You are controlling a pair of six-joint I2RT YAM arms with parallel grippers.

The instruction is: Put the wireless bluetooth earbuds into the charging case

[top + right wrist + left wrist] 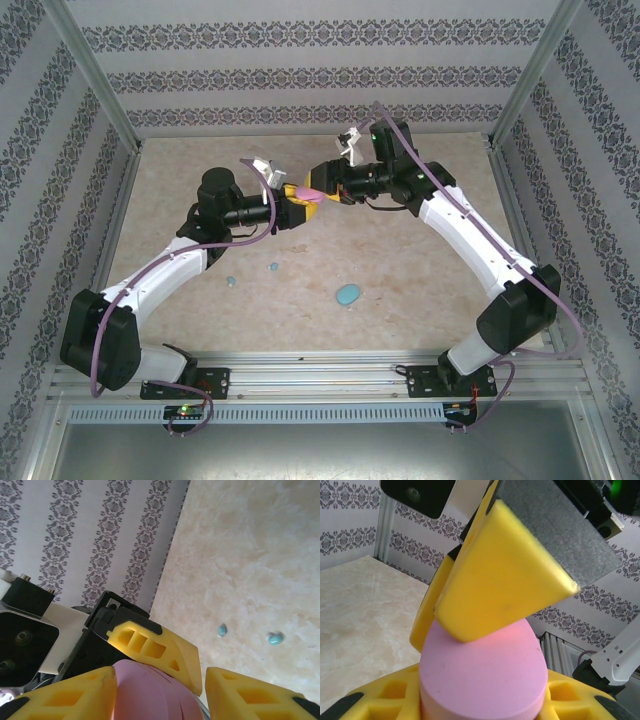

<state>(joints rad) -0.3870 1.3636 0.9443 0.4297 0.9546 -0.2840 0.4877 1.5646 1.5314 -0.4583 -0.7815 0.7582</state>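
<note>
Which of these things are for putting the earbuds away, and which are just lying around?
For the job:
- pink oval plastic charging case, held up off the table
- two tiny light-blue plastic earbuds on the beige table

Just lying about:
- light-blue oval plastic case, untouched, though it matches the earbuds, so maybe needed later

Pink case (485,675), marbled beige table (400,250), seemingly teal earbuds (273,639)

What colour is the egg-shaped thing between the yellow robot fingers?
The case is pink, clearest in the left wrist view.
</note>
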